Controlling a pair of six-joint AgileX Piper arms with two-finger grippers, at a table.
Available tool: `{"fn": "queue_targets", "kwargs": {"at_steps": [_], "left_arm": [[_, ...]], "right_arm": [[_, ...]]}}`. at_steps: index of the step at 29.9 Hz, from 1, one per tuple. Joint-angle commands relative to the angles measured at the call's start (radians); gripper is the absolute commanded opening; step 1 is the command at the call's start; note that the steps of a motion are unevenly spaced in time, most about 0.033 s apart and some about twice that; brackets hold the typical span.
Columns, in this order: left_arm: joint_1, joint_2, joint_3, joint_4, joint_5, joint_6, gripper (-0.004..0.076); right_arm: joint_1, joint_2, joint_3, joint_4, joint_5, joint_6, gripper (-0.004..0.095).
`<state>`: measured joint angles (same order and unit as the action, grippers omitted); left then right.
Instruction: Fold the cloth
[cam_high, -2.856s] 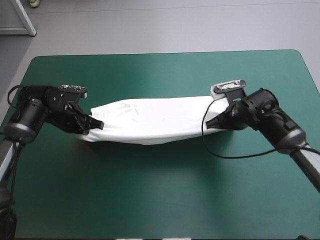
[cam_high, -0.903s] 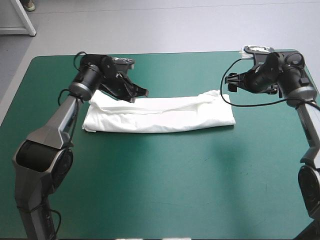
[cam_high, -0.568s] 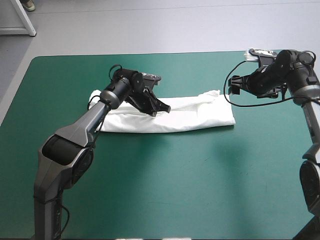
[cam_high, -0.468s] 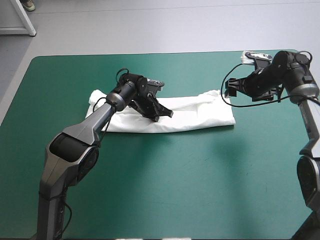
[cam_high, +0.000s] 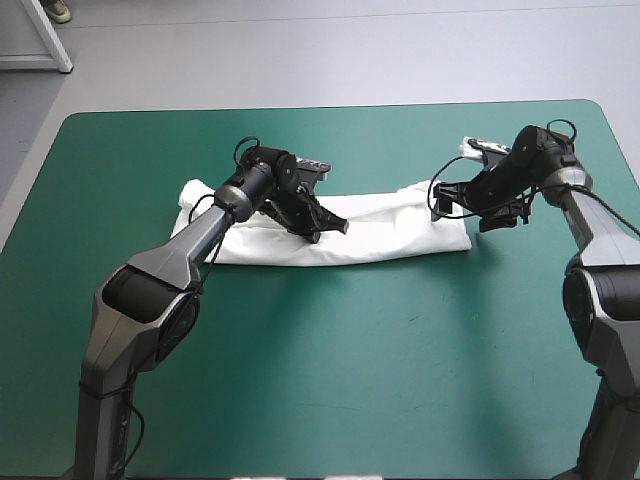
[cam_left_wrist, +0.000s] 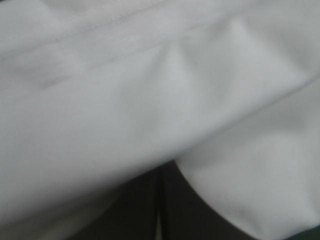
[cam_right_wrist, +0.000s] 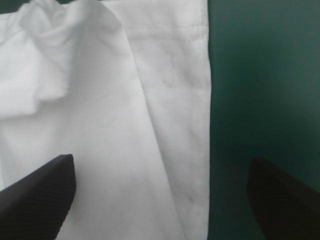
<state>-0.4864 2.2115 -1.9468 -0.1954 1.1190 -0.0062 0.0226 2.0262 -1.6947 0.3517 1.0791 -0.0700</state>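
Left arm stretched long from the near left corner, forearm running up and across, wrist tipped down. The left end effector is planted on the middle of the T-shirt. Its black fingers are all but closed, a pale sliver between them, tips buried in white folds, pinching cloth. The T-shirt lies as a long folded band across the teal-green bench, nearer its far edge. On the right, the arm rises along the bench's right edge and bends back inward. The right end effector is spread wide, gripping nothing, over the band's right end, one finger above cloth, the other above bare cover.
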Motion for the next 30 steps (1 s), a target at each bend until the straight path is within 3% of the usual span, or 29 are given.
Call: {"fn": "queue_targets", "kwargs": {"at_steps": [1,6,9,17,22,30], "left_arm": [[-0.015,-0.006,-0.002,-0.025,-0.028,-0.010,-0.0009],[-0.015,-0.006,-0.002,-0.025,-0.031,-0.010,-0.0009],[-0.015,-0.006,-0.002,-0.027,-0.031,-0.010,-0.0009],[-0.015,-0.006,-0.002,-0.044,-0.034,-0.010,-0.0009],[-0.015,-0.006,-0.002,-0.044,-0.034,-0.010,-0.0009],[-0.015,-0.006,-0.002,-0.044,-0.047,-0.010,-0.0009]], "right_arm": [[-0.009,-0.019,-0.029,0.059,-0.017,-0.016,0.0876],[0.011,0.016,-0.029,0.077,-0.005,-0.015,0.0873],[0.044,0.022,-0.029,0.073,0.003,-0.015,0.0799],[0.110,0.025,-0.029,0.049,-0.020,0.006,0.0388],[0.110,0.015,-0.038,-0.016,-0.037,0.011,-0.0001],[0.112,-0.058,-0.140,-0.029,-0.020,0.034,-0.0015]]}}
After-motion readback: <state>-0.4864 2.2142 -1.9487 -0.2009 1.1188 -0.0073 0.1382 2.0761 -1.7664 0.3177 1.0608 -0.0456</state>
